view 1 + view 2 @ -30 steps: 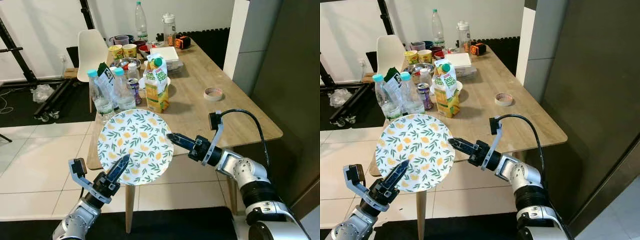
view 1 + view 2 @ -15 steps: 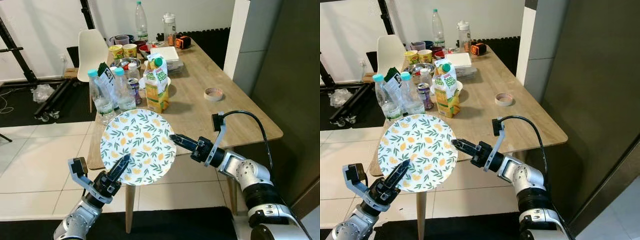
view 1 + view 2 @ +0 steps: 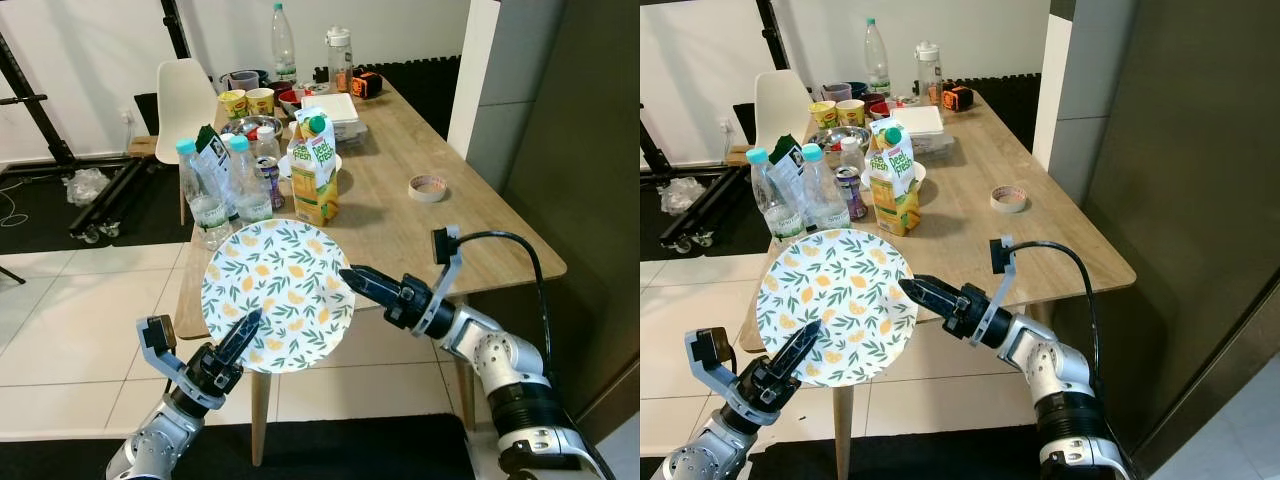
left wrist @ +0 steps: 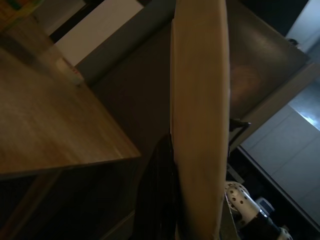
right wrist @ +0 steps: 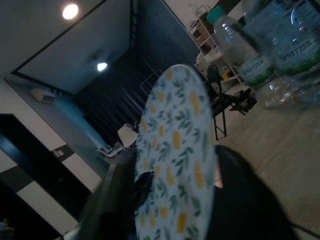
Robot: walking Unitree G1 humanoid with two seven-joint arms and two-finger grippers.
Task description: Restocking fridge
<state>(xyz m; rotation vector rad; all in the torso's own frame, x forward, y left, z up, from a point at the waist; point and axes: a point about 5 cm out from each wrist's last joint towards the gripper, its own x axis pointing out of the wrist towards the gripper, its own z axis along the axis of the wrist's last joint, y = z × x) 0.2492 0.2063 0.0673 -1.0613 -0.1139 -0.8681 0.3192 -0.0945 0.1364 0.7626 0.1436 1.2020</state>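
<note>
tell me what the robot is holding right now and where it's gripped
The lemon-patterned plate, held up on edge between both grippers: the left gripper grips its lower rim, and the right gripper grips its right rim.

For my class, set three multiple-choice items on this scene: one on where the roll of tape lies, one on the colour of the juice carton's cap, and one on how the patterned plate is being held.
1. Where is the roll of tape?
A. On the white chair
B. On the wooden table, toward its right side
C. On the floor

2. What colour is the cap of the juice carton?
A. Green
B. Red
C. Black

3. How is the patterned plate held?
A. Lying flat on the table
B. Leaning against the bottles
C. Gripped at its edges by the left gripper and the right gripper

Answers: 1 B, the tape sits alone on bare wood right of the carton. 2 A, a green cap tops the carton. 3 C, both wrist views show black fingers on either face of the plate's rim.
</note>
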